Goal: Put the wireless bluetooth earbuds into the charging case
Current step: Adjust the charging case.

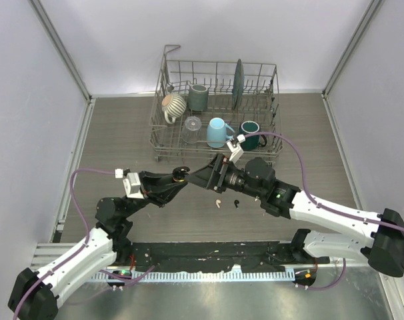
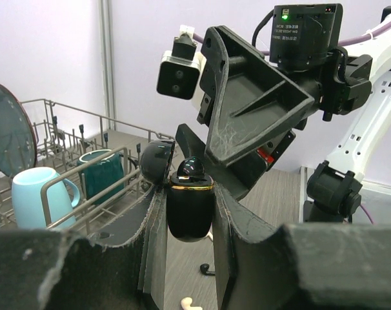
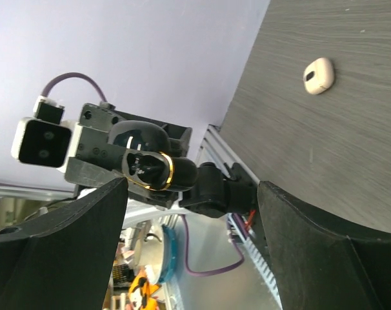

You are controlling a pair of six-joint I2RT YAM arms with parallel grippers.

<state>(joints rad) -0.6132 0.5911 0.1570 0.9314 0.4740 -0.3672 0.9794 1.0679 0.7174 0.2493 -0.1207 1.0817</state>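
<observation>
Charging case [image 2: 190, 208], lid raised, is clamped by left gripper [image 2: 189, 223]. Right gripper [image 1: 201, 177] is held wide apart, empty. Cream earbud [image 1: 219, 203] and black earbud [image 1: 236, 202] are laid on table [image 1: 122, 133].

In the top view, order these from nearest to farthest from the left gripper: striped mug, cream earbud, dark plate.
1. cream earbud, on the table, right of the left gripper holding the charging case.
2. striped mug, rack left end.
3. dark plate, upright at the rack back.
</observation>
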